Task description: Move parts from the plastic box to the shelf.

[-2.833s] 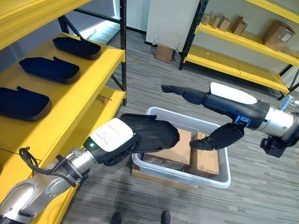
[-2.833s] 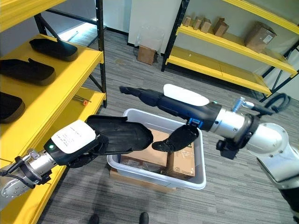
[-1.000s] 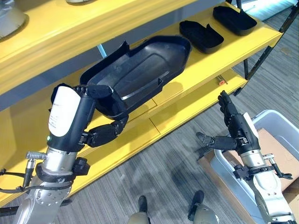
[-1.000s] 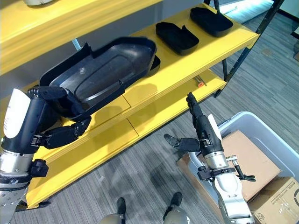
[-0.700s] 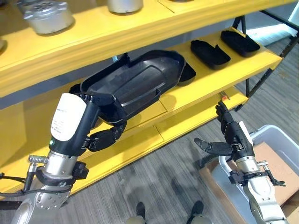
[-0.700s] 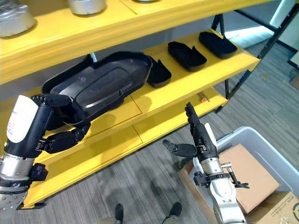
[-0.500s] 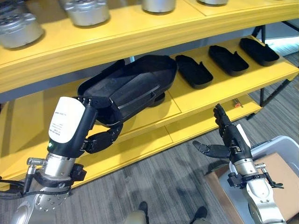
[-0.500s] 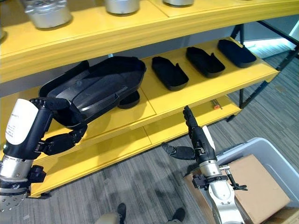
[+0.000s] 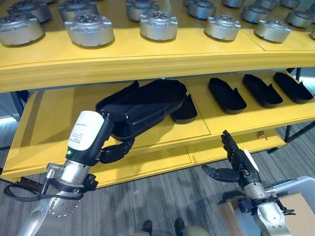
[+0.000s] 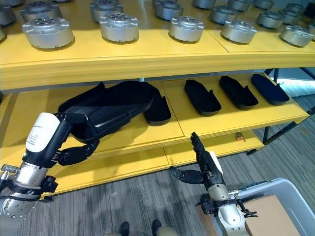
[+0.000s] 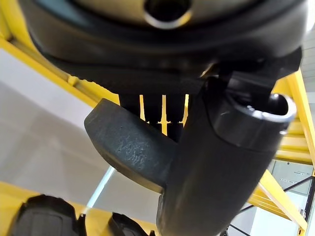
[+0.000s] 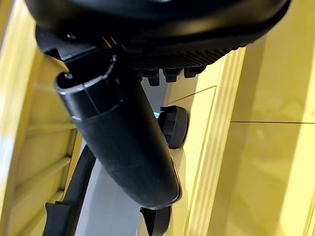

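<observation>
Left hand (image 9: 110, 150) fingers gripping black tray (image 9: 142, 105) – four smaller trays (image 9: 226, 94) shelved; right hand (image 9: 239, 164) fingers spread

2 head cameras look down at the same yellow shelf (image 9: 147, 54); 2 wrist cameras look closely past their own hands.

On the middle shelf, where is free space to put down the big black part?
Bare yellow board lies left of the large black part held by the left robot hand, and along the front edge of the middle shelf. To the right it is crowded: four smaller black parts lie in a row.
</observation>
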Motion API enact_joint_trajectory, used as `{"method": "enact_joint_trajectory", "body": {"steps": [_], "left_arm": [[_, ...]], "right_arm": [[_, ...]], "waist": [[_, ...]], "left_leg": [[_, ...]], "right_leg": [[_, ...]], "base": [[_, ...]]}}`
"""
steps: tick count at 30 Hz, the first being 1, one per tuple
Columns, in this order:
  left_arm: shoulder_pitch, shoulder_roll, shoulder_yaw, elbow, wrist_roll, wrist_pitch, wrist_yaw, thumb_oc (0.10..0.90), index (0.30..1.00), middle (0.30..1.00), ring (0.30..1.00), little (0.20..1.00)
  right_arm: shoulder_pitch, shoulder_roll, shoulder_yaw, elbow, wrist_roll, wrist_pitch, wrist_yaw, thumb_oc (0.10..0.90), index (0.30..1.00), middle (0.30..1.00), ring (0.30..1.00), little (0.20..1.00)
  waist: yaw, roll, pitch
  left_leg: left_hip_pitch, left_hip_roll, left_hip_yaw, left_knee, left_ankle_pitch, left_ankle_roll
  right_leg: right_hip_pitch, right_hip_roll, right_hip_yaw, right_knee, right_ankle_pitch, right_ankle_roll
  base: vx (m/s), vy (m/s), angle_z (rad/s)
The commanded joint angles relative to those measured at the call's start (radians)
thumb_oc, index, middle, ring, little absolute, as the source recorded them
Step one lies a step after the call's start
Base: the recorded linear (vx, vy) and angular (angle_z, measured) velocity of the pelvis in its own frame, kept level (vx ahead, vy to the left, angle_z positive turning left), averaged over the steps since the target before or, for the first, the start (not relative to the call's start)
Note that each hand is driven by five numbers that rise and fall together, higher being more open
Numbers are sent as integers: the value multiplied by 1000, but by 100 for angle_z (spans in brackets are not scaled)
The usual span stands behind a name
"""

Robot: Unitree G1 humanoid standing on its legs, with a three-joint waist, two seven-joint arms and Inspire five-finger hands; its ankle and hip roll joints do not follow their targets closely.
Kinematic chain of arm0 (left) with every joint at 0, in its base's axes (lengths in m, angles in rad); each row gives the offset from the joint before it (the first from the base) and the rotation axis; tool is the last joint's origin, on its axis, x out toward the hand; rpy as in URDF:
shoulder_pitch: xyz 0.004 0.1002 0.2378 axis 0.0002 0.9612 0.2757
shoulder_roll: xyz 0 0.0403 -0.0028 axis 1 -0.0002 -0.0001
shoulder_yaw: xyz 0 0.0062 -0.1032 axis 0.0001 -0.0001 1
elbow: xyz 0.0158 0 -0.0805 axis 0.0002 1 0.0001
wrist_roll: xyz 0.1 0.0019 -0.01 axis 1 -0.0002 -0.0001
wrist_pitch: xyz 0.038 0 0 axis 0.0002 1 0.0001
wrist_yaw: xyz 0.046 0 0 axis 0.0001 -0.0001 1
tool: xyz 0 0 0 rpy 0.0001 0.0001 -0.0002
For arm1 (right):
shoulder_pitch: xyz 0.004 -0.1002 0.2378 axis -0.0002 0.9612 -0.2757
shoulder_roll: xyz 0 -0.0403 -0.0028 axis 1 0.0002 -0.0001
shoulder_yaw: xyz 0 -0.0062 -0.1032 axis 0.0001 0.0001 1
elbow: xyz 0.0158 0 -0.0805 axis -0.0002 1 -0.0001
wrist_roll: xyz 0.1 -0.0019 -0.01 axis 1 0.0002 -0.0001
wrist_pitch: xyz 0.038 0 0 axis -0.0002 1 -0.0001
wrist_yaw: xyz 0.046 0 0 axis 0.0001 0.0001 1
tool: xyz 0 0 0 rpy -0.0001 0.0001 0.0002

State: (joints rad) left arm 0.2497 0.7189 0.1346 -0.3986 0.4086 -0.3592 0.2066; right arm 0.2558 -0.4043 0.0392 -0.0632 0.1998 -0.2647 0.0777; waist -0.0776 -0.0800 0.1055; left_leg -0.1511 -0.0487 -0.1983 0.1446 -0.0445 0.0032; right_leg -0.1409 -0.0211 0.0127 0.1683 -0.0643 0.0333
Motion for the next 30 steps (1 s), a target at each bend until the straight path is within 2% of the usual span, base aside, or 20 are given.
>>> {"method": "enact_joint_trajectory", "body": {"steps": [1, 4, 12, 13, 14, 15, 16, 17, 18, 19, 20, 21, 22, 23, 24, 25, 27, 28, 30], "left_arm": [[-108, -37, 78, -121, -45, -69, 76, 400, 300, 300, 300, 300], [-85, -36, 83, -122, -56, -73, 70, 400, 300, 300, 300, 300], [-56, -27, 84, -123, -65, -74, 58, 400, 300, 300, 300, 300], [-65, -25, 79, -117, -63, -74, 61, 400, 300, 300, 300, 300], [-89, -19, 70, -107, -68, -69, 62, 400, 300, 300, 300, 300], [-90, -19, 70, -107, -68, -69, 62, 400, 300, 300, 300, 300], [-106, -21, 67, -98, -81, -67, 62, 400, 300, 300, 300, 300], [-114, -21, 71, -99, -84, -68, 65, 400, 300, 300, 300, 300], [-113, -20, 78, -97, -77, -71, 78, 400, 300, 300, 300, 300], [-113, -20, 78, -97, -77, -71, 79, 400, 300, 300, 300, 300], [-109, -21, 94, -100, -74, -71, 106, 400, 300, 300, 300, 300], [-106, -22, 97, -99, -77, -73, 116, 400, 300, 300, 300, 300], [-120, -22, 94, -98, -78, -68, 128, 400, 300, 300, 300, 300], [-130, -19, 89, -96, -80, -64, 129, 400, 300, 300, 300, 300], [-152, -16, 80, -93, -71, -60, 142, 400, 300, 300, 300, 300], [-161, -14, 72, -90, -67, -59, 143, 400, 300, 300, 300, 300], [-169, -33, 53, -90, -70, -62, 154, 400, 300, 300, 300, 300], [-169, -31, 55, -89, -71, -65, 153, 400, 300, 300, 300, 300], [-168, -38, 46, -96, -76, -63, 158, 400, 300, 300, 300, 300]], "right_arm": [[-119, -34, -26, -74, 55, -108, -15, 900, 1000, 1000, 1000, 1000], [-103, -39, -29, -90, 68, -108, -3, 900, 1000, 1000, 1000, 1000], [-84, -50, -38, -99, 62, -107, 3, 900, 1000, 1000, 1000, 1000], [-90, -49, -39, -97, 70, -111, 1, 900, 1000, 1000, 1000, 1000], [-107, -58, -38, -98, 83, -113, -3, 900, 1000, 1000, 1000, 1000], [-107, -58, -38, -98, 83, -113, -3, 900, 1000, 1000, 1000, 1000], [-111, -72, -48, -103, 72, -116, -12, 900, 1000, 1000, 1000, 1000], [-121, -74, -46, -100, 64, -115, -24, 900, 1000, 1000, 1000, 1000], [-140, -73, -37, -94, 49, -116, -42, 900, 1000, 1000, 1000, 1000], [-141, -73, -36, -93, 49, -116, -43, 900, 1000, 1000, 1000, 1000], [-145, -68, -32, -88, 50, -123, -55, 900, 1000, 1000, 1000, 1000], [-138, -62, -28, -86, 55, -125, -59, 900, 1000, 1000, 1000, 1000], [-135, -62, -23, -81, 53, -130, -67, 900, 1000, 1000, 1000, 1000], [-132, -61, -21, -81, 53, -131, -72, 900, 1000, 1000, 1000, 1000], [-128, -61, -21, -80, 57, -138, -83, 900, 1000, 1000, 1000, 1000], [-123, -59, -22, -75, 61, -137, -85, 900, 1000, 1000, 1000, 1000], [-126, -53, -13, -69, 40, -143, -102, 900, 1000, 1000, 1000, 1000], [-123, -51, -17, -72, 37, -143, -101, 900, 1000, 1000, 1000, 1000], [-131, -44, -4, -66, 39, -139, -98, 900, 1000, 1000, 1000, 1000]], "waist": [[-6, 7, -53], [-2, 13, -70], [2, 31, -66], [2, 33, -58], [-4, 40, -26], [-5, 41, -26], [-31, 32, 5], [-31, 28, 11], [-18, 26, 14], [-17, 26, 14], [-17, 32, 9], [-23, 41, 8], [-28, 55, 8], [-27, 65, 12], [-31, 82, 21], [-32, 89, 25], [-24, 108, 27], [-22, 114, 27], [-12, 112, 27]], "left_leg": [[103, -61, 73, -45, -67, 29], [113, -55, 77, -66, -61, 27], [117, -48, 66, -57, -55, 10], [106, -54, 62, -36, -52, 4], [56, -60, 85, 97, -44, -30], [53, -59, 84, 103, -47, -30], [-9, 30, 195, 198, 18, -67], [-27, 81, 203, 203, 20, -65], [-26, 122, 182, 181, 30, -69], [-25, 123, 184, 180, 31, -69], [5, 231, 150, 90, 89, -85], [17, 291, 147, 21, 119, -90], [33, 349, 152, -80, 173, -104], [35, 369, 152, -116, 200, -112], [36, 399, 159, -188, 251, -133], [47, 406, 162, -202, 254, -140], [62, 403, 144, -208, 222, -152], [59, 399, 140, -206, 225, -163], [51, 379, 114, -162, 171, -153]], "right_leg": [[56, 24, 31, -95, 36, 39], [80, 24, 46, -138, 46, 34], [105, 17, 21, -158, 36, 22], [104, 13, 13, -153, 32, 18], [104, 5, -4, -128, 10, 5], [103, 6, -5, -126, 9, 5], [103, -15, -32, -89, -1, -5], [96, -25, -31, -70, -10, -5], [86, -26, -16, -48, -21, -2], [85, -26, -15, -46, -22, -3], [58, -34, -2, 2, -49, 11], [44, -37, 1, 28, -66, 20], [9, -35, -3, 85, -90, 25], [-7, -36, -5, 121, -102, 30], [-31, -39, -5, 176, -134, 32], [-41, -44, 0, 206, -142, 35], [-49, -53, 10, 230, -157, 50], [-46, -60, 17, 227, -158, 55], [-35, -83, 33, 204, -135, 69]], "base": [[27, -75, -1], [65, -92, -17], [16, -69, 6], [-62, -34, 21], [-63, -33, 29], [-118, 12, 44], [-91, 56, 67], [-79, 73, 93], [-5, 41, 71], [27, 83, 21], [32, 152, -19], [41, 205, -38], [26, 203, -20], [5, 216, -5], [2, 218, 17], [11, 230, 22], [37, 239, -1], [40, 255, -13], [48, 238, -4]]}}
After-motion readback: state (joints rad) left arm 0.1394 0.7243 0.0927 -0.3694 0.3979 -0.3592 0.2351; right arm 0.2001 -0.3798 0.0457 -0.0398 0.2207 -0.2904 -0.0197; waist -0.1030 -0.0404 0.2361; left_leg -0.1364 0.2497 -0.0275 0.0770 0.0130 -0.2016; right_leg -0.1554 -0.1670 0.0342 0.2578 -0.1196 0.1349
